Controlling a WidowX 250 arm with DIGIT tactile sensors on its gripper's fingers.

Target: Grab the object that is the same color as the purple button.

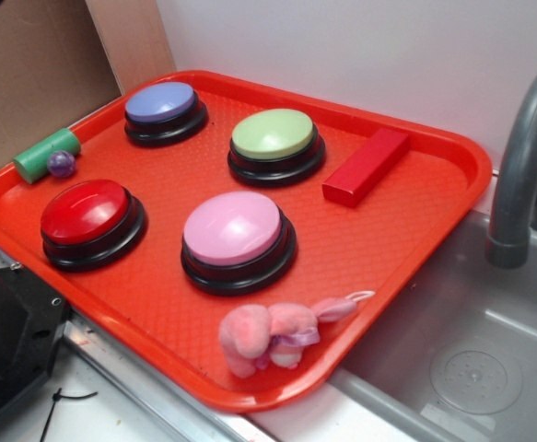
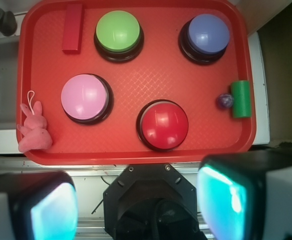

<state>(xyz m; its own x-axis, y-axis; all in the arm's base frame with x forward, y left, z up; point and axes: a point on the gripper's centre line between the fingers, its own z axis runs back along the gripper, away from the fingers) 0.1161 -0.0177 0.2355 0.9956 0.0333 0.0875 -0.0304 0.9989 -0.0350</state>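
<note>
In the exterior view, you are looking at a red tray (image 1: 452, 157) carrying four domed buttons. The purple button (image 1: 162, 103) is sitting at the far left corner, and the purple ball (image 1: 61, 164) is lying at the tray's left edge, touching or just beside the green cylinder (image 1: 45, 154). The green button (image 1: 274, 136), red button (image 1: 86, 212) and pink button (image 1: 233, 230) are filling the middle, a red block (image 1: 366, 166) is lying toward the right, and a pink plush toy (image 1: 273, 333) is resting at the near rim. A grey sink (image 1: 471, 359) is sitting beside the tray. The gripper is not showing here.

In the wrist view, you are looking straight down with the camera held well back from the tray. The gripper (image 2: 135, 200) is showing two fingers (image 2: 45, 207) set wide apart and holding nothing. The ball (image 2: 225, 101) is appearing at the right edge, against the cylinder (image 2: 241, 99), well apart from the purple button (image 2: 207, 31).

Expect the ball to behave as light, hard, smooth and slippery, likely rolling at any nudge. You are probably best closing across its middle, with the fingers lined along the cylinder's side so neither one is landing on it.
</note>
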